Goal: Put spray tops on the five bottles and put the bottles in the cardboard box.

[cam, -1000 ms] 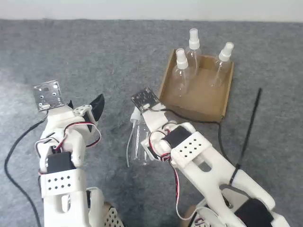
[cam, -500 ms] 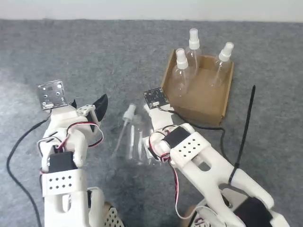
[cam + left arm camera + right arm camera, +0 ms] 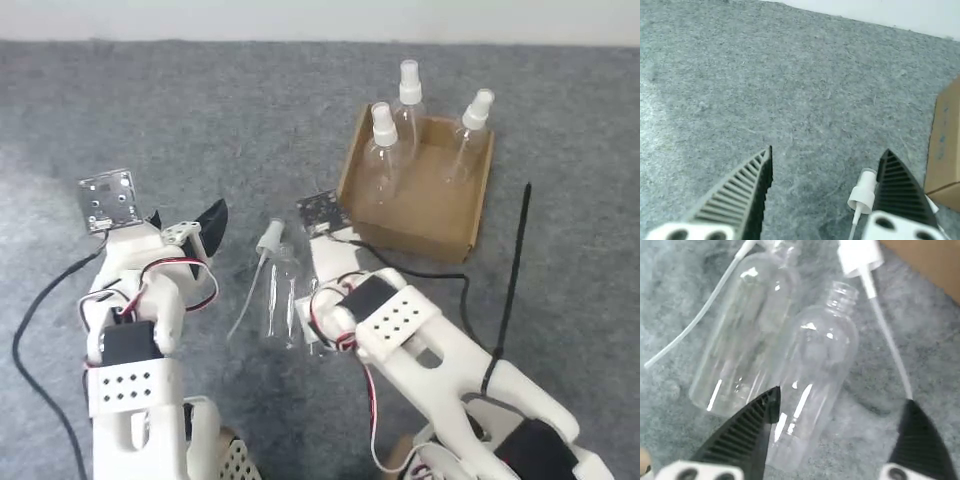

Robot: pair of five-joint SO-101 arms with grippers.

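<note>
Spread wide, the right pincer (image 3: 840,401) should grip the open-necked bottle (image 3: 812,365) squarely mid-body, without dragging the other bottle (image 3: 740,340) seemingly touching it.

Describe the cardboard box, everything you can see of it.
The cardboard box is a brown, shallow, open-topped tray of plain cardboard, lying flat on the grey carpet. Three clear bottles with white spray tops stand inside, towards its far side. A black cable runs along the foot of its near wall.
</note>
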